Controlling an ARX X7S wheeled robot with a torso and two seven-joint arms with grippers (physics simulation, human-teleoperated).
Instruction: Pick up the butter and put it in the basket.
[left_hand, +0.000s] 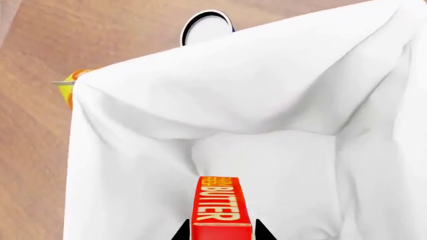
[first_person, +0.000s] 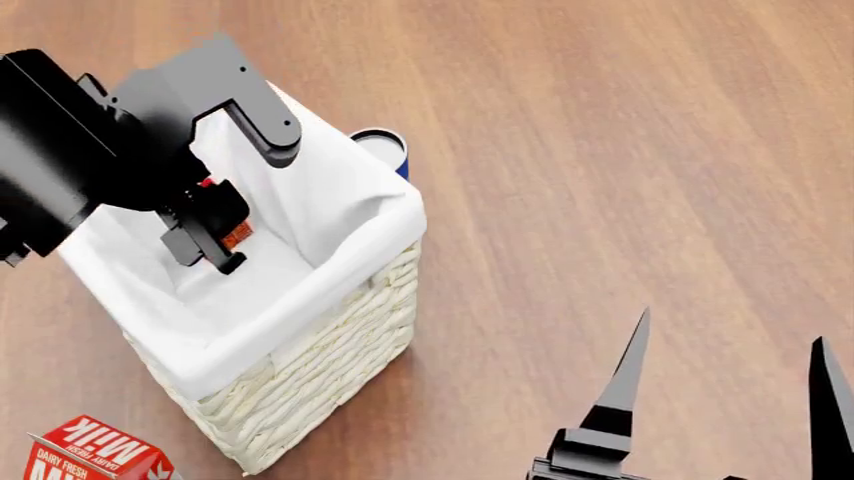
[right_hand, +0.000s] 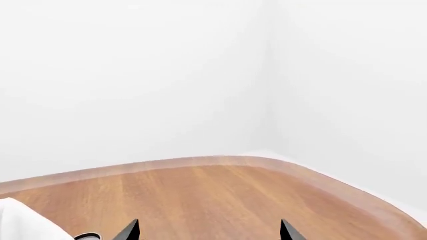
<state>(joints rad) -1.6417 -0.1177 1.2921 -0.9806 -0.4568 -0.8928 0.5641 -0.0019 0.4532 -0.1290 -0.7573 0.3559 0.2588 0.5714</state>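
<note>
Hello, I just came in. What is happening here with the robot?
The left tool holds the butter over the open basket, inside its white liner. The carton is not released yet. The right tool is open and idle over the wooden tabletop. A milk carton stands beside the basket.

1. A bare simulated room, not a furnished home or shop: flat renders with plain, featureless white walls (right_hand: 133, 75) meeting at a corner.
2. The wood-grain surface (first_person: 601, 150) is wide and has a rounded far edge, seen in the right wrist view.
3. Household groceries suggest a kitchen-style test setup: a red milk carton (first_person: 94, 455) at the near left, beside a woven basket (first_person: 320, 370) with a white cloth liner (left_hand: 267, 100).
</note>
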